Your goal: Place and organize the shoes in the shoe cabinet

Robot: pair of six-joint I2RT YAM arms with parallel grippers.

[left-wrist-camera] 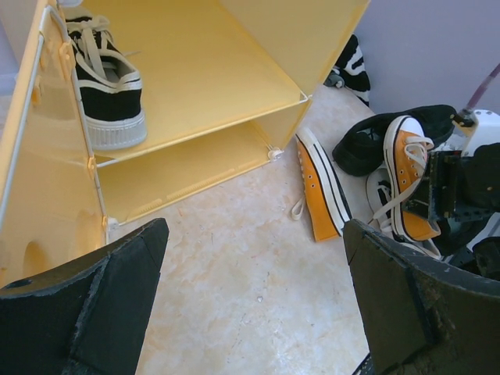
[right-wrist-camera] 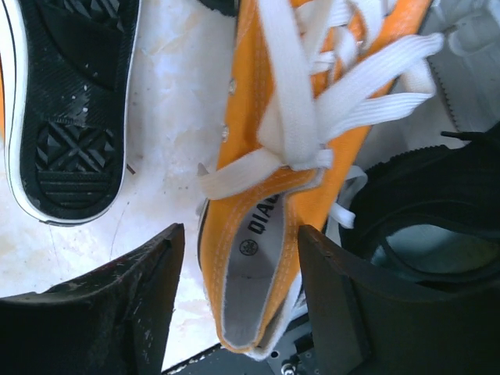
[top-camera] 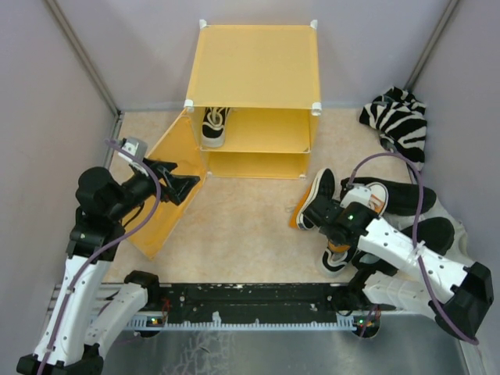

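Note:
The yellow-orange shoe cabinet (top-camera: 254,66) stands at the back with its door (top-camera: 160,223) swung open to the left. One black-and-white sneaker (top-camera: 213,125) sits on its inner shelf, also seen in the left wrist view (left-wrist-camera: 105,82). One orange sneaker (top-camera: 316,199) lies on its side on the floor. The other orange sneaker (right-wrist-camera: 269,180) stands upright, and my right gripper (right-wrist-camera: 238,258) is open with its jaws on either side of the heel. The second black-and-white sneaker (top-camera: 334,262) lies partly under the right arm. My left gripper (top-camera: 184,186) is open and empty beside the door.
A zebra-striped cloth (top-camera: 400,117) lies at the back right. A black cloth or bag (top-camera: 418,207) lies by the right wall behind the shoes. Grey walls close in both sides. Bare floor (left-wrist-camera: 250,266) lies in front of the cabinet.

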